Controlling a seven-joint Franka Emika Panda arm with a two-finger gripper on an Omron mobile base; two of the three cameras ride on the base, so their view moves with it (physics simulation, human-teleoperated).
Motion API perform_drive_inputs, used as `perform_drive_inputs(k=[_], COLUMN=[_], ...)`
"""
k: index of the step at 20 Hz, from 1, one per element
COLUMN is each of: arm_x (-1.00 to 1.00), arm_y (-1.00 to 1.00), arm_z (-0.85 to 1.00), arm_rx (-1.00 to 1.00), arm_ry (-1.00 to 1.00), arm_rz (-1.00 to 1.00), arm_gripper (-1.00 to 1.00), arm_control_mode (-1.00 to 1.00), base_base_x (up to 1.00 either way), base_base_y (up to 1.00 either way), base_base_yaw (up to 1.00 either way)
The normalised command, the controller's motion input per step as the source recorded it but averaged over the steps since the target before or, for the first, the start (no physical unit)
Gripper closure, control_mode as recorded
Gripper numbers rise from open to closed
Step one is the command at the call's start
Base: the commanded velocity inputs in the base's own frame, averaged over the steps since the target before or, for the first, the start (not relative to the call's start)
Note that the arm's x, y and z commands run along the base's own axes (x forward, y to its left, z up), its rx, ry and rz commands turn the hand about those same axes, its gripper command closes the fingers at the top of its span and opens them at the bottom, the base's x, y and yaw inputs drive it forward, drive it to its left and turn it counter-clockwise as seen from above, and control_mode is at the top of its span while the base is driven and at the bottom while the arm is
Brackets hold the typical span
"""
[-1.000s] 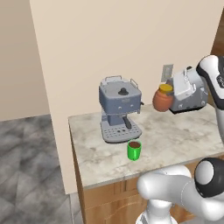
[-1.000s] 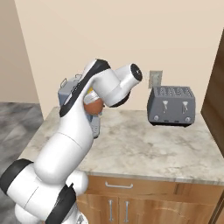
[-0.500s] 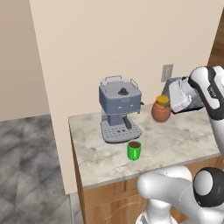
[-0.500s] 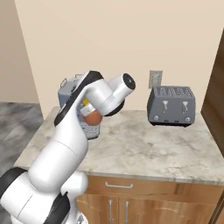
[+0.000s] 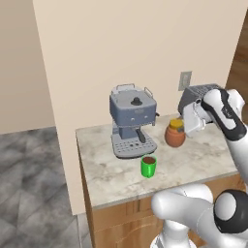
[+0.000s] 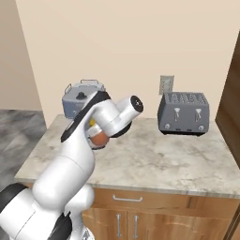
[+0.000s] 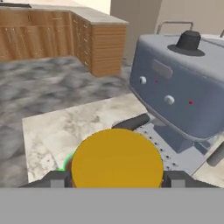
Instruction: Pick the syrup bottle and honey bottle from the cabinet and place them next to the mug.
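Note:
My gripper is shut on the honey bottle, a short round reddish-brown jar with a yellow-orange lid. The jar is upright and low over the counter, right of the coffee machine; I cannot tell if it touches the counter. The green mug stands on the counter in front of the jar and to its left. In the hand view the yellow lid sits between my fingertips, with a sliver of the mug beside it. From the right base view my arm hides most of the honey bottle. The syrup bottle and the cabinet's shelves are out of view.
A grey-blue coffee machine stands at the back left of the marble counter. A grey toaster stands at the back right under a wall socket. A brown wooden panel borders the right side.
My gripper has come down and slightly left with the honey bottle, from above the counter to close over it beside the coffee machine.

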Motion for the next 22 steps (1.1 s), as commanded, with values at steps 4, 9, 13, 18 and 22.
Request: perform_drive_inputs(k=[4,9,13,18,22], arm_x=[0.11,0.16,0.16,0.13,-0.01], arm_y=[0.00,-0.02,-0.03,0.00,0.00], arm_z=[-0.62,-0.51,-0.14,-0.02,-0.06], arm_rx=[0.06,0.06,0.00,0.00,0.00], arm_ry=[0.03,0.04,0.05,0.03,0.04], arm_rz=[0.00,0.00,0.00,0.00,0.00], arm_gripper=[1.00,1.00,1.00,1.00,1.00], arm_control_mode=[-1.00,-1.00,-1.00,-1.00,-1.00], base_base_x=[0.00,0.00,0.00,0.00,0.00], base_base_y=[0.00,0.00,0.00,0.00,0.00], base_base_yaw=[0.00,0.00,0.00,0.00,0.00])
